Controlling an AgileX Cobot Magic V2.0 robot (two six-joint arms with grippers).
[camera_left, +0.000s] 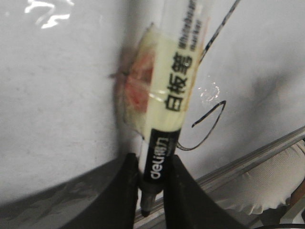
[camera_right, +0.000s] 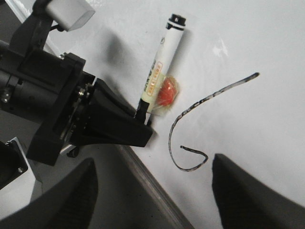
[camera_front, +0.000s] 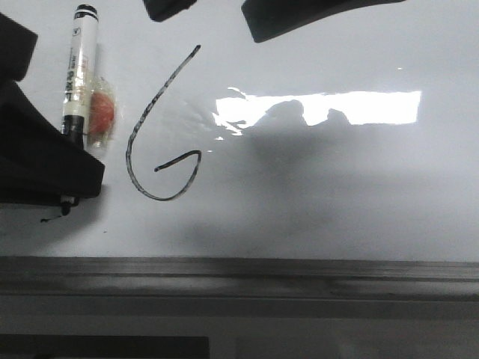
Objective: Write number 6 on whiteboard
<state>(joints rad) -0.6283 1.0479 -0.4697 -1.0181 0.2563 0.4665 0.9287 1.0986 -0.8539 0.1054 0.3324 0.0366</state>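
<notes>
Beside the number 6 (camera_front: 161, 134) on the whiteboard (camera_front: 337, 194), left gripper (camera_left: 151, 183) clenched on the marker (camera_front: 77, 71), right gripper (camera_right: 152, 191) released.

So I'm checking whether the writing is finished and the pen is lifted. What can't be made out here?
- Marker tip: front view, just visible below the left gripper; left wrist view, blurred between the fingers. Contact with the whiteboard cannot be told.
- Right gripper: only dark finger edges show, cut off.
- Orange lump taped to the marker: too blurred to identify.
- The number 6: complete, clear.

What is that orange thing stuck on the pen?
An orange blob sits under clear tape on the pen, held by the left tool. What it is cannot be told; tape blurs it.
</notes>
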